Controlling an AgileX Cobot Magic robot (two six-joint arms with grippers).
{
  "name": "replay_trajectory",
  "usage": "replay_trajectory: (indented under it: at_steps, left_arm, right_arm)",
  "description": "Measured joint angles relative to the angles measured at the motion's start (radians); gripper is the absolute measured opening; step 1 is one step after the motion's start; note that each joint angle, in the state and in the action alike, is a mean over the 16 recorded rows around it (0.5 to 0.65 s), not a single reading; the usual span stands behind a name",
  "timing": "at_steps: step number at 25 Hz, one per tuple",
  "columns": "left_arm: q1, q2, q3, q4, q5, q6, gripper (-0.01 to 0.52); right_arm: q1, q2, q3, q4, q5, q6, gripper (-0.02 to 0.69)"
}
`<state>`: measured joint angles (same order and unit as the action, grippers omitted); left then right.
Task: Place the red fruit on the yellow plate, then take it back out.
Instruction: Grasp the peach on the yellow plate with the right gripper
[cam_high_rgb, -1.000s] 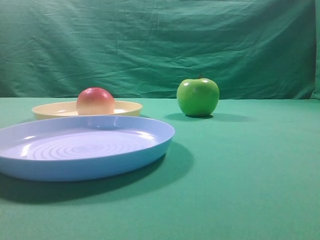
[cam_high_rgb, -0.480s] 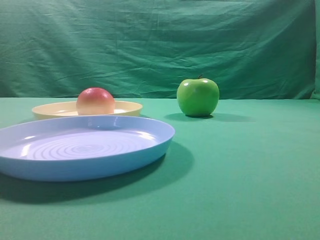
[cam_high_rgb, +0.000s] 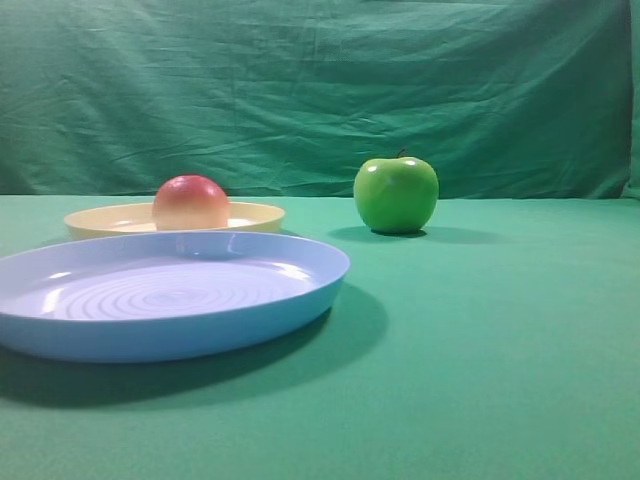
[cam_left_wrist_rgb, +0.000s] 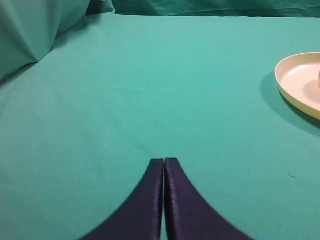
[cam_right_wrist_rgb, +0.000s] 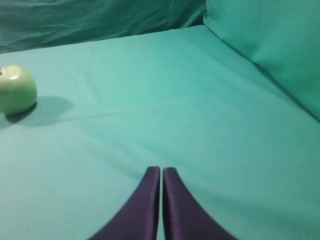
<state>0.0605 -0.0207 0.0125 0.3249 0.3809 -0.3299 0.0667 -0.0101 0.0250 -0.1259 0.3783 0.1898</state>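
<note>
A: How many of each thing, then?

B: Two plates and two fruits. One yellow plate (cam_high_rgb: 255, 214) at the back left, one larger light-blue plate (cam_high_rgb: 300, 295) with concentric rings in front of it. One red fruit (cam_high_rgb: 190, 203) and one green apple (cam_high_rgb: 396, 194) with a stem.

A: Where is the red fruit?

B: On the yellow plate, red on top and pale toward its base. The blue plate's far rim hides where the fruit meets the plate.

A: And the apple?

B: Standing on the desk (cam_high_rgb: 500, 350) to the right, well apart from both plates. The desk is covered in green cloth, and a creased green backdrop (cam_high_rgb: 320, 90) hangs behind it.

A: The two hands?

B: Neither shows in the high view. From its wrist camera, the left hand (cam_left_wrist_rgb: 164, 161) has its two dark fingers pressed together with nothing between them, over bare cloth; the yellow plate's edge sits at the right of that view. The right hand (cam_right_wrist_rgb: 161, 170) is likewise closed and holds nothing, with the apple off to its far left.

A: Any brand, label or writing?

B: None that can be read.
</note>
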Motion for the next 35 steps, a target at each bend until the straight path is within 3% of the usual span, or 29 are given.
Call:
replay_trajectory:
  at_steps: [9, 23, 28, 35]
  left_arm:
    - [0.0, 0.0, 0.0, 0.0, 0.0, 0.0, 0.0]
    - [0.0, 0.0, 0.0, 0.0, 0.0, 0.0, 0.0]
    - [0.0, 0.0, 0.0, 0.0, 0.0, 0.0, 0.0]
    - [0.0, 0.0, 0.0, 0.0, 0.0, 0.0, 0.0]
  right_arm:
    - [0.016, 0.0, 0.0, 0.023, 0.005, 0.002, 0.0]
    - [0.071, 0.101, -0.107, 0.022, -0.154, -0.021, 0.0]
    - [0.145, 0.246, -0.264, 0.022, -0.088, -0.064, 0.0]
    - [0.291, 0.531, -0.556, 0.026, 0.132, -0.15, 0.0]
